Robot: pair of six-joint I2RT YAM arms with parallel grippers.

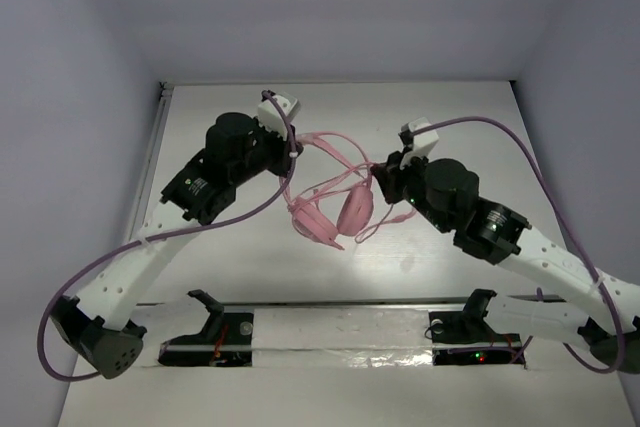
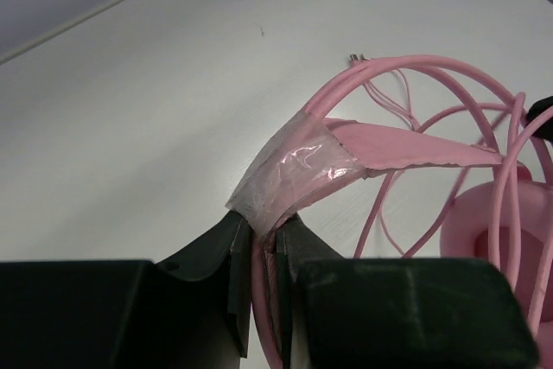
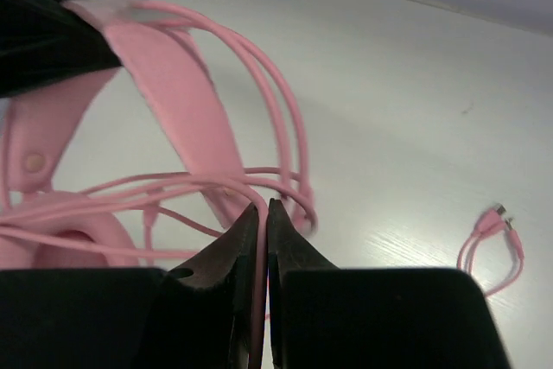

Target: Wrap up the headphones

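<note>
Left of the headphones (image 1: 330, 209), left hand (image 2: 263, 232) clamps their headband (image 2: 406, 146) as anchor; right hand (image 3: 263, 213) pinches cord (image 3: 190, 181), likely for winding.

desk lot: colours and surface patterns
headphones (image 1: 335, 202) pink all over, earcup centres a darker pink; cord (image 3: 278, 84) the same pink; tape (image 2: 289, 170) on the headband clear and glossy; left fingers (image 2: 216, 265) and right fingers (image 3: 229, 257) black; arms (image 1: 150, 252) white with black joints; robot cables (image 1: 515, 142) purple; desk (image 1: 450, 107) white with faint wood grain; walls (image 1: 60, 47) pale lavender-grey.
</note>
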